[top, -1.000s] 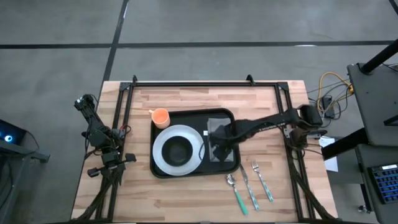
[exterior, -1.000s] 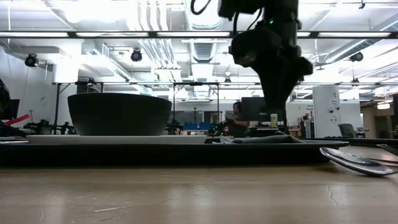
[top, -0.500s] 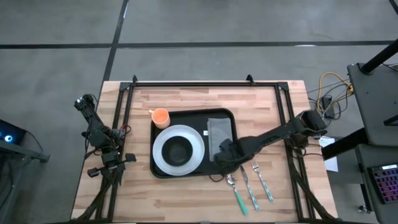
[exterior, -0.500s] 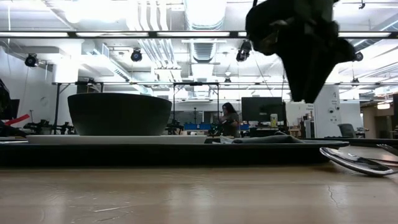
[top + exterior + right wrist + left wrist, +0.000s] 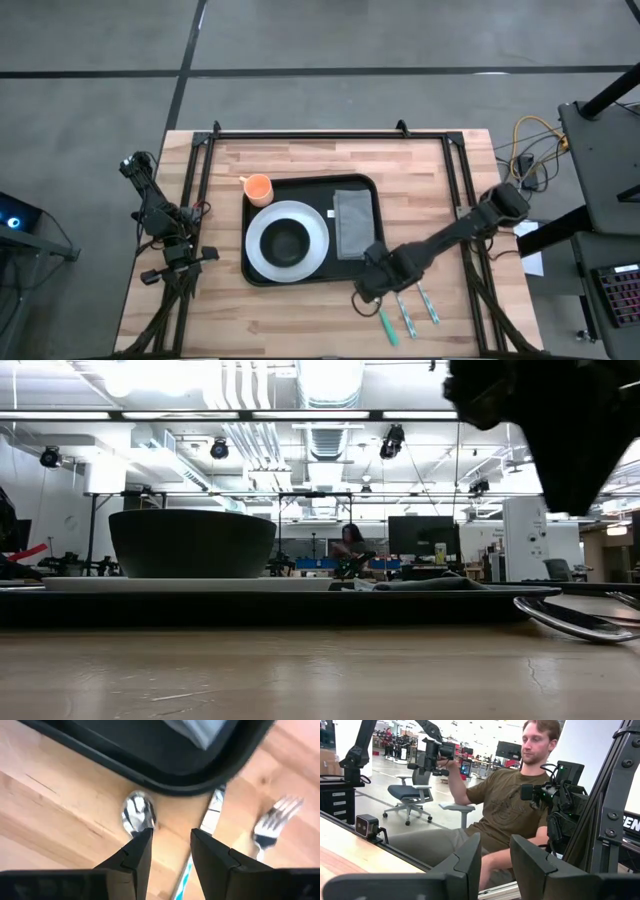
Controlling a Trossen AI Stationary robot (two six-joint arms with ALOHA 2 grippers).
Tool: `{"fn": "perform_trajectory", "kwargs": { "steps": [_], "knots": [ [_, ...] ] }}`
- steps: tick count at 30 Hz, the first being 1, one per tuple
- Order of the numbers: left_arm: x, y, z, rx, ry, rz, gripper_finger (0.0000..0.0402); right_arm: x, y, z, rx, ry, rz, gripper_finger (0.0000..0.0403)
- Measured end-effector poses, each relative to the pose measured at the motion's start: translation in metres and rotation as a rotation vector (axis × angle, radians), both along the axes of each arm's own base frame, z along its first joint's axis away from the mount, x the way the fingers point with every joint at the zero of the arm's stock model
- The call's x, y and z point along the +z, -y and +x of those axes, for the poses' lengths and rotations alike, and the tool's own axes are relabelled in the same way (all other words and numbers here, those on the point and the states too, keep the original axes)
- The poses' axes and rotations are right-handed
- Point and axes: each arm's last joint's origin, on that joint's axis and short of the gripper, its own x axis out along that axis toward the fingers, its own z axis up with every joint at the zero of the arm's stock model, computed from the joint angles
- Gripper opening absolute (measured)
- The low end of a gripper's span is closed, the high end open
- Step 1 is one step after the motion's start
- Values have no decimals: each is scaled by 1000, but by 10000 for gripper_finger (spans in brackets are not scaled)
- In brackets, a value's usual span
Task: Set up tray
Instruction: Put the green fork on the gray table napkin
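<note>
The black tray [image 5: 300,275] lies mid-table and carries a white plate [image 5: 262,250] with a dark bowl [image 5: 287,241], an orange cup [image 5: 258,188] and a grey folded napkin [image 5: 350,222]. On the wood by the tray's near right corner lie a spoon [image 5: 138,815], a knife [image 5: 215,805] and a fork [image 5: 277,817]. My right gripper [image 5: 170,837] hangs open above the spoon's bowl, pointing down, clear of it. It shows in the high view too, as right gripper [image 5: 370,288]. My left gripper [image 5: 495,855] stands open at the table's left edge, holding nothing.
The cutlery's coloured handles [image 5: 405,320] reach toward the table's near edge. Black frame rails [image 5: 330,135] run along the far and side edges. A person sits beyond the table's near edge in the left wrist view. Bare wood lies left of the tray.
My right gripper has swung from above the napkin on the tray toward the table's near edge, and now stands over the spoon beside the tray's near right corner. It has rolled about its own axis on the way. The napkin stays flat on the tray.
</note>
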Motion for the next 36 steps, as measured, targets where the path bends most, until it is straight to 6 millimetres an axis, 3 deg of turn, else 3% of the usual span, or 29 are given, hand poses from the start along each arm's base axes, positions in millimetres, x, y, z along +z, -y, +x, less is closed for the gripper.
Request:
{"fn": "perform_trajectory", "kwargs": {
  "steps": [14, 21, 28, 36],
  "knots": [
    [0, 0, 0, 0, 0, 0, 85, -3, -32, -45, -83, -128, -29, 124],
    [0, 0, 0, 0, 0, 0, 85, 2, -17, -69, -141, -117, -42, 118],
    [0, 0, 0, 0, 0, 0, 85, -12, -3, -88, -187, -15, 62, 122],
    [0, 0, 0, -1, 0, 0, 85, -22, 2, -100, -183, -40, 92, 130]
  ]
}}
